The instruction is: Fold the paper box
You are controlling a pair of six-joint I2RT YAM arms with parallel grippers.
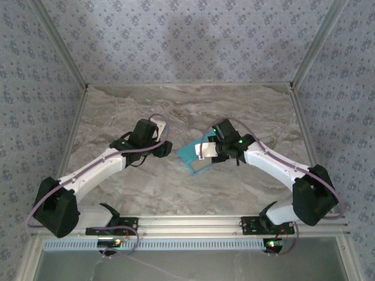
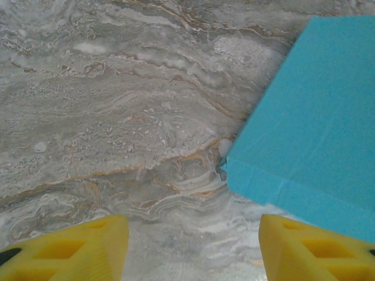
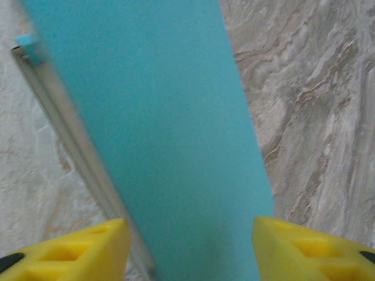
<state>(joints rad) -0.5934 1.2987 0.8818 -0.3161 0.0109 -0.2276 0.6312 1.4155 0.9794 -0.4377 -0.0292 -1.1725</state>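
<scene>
The paper box [image 1: 190,157] lies at the table's middle, light blue with a pale side showing toward the front. My right gripper [image 1: 207,151] is over its right part. In the right wrist view a blue panel [image 3: 152,117] with a pale edge runs between the yellow fingers of that gripper [image 3: 190,249]. Its jaws stand apart, and I cannot tell whether they touch the panel. My left gripper [image 1: 168,149] sits just left of the box. It is open [image 2: 193,249] over bare marble, with a blue corner of the box [image 2: 310,117] ahead and to its right.
The marble table [image 1: 187,105] has patterned walls at the back and on both sides. A metal rail [image 1: 187,222] with the two arm bases runs along the near edge.
</scene>
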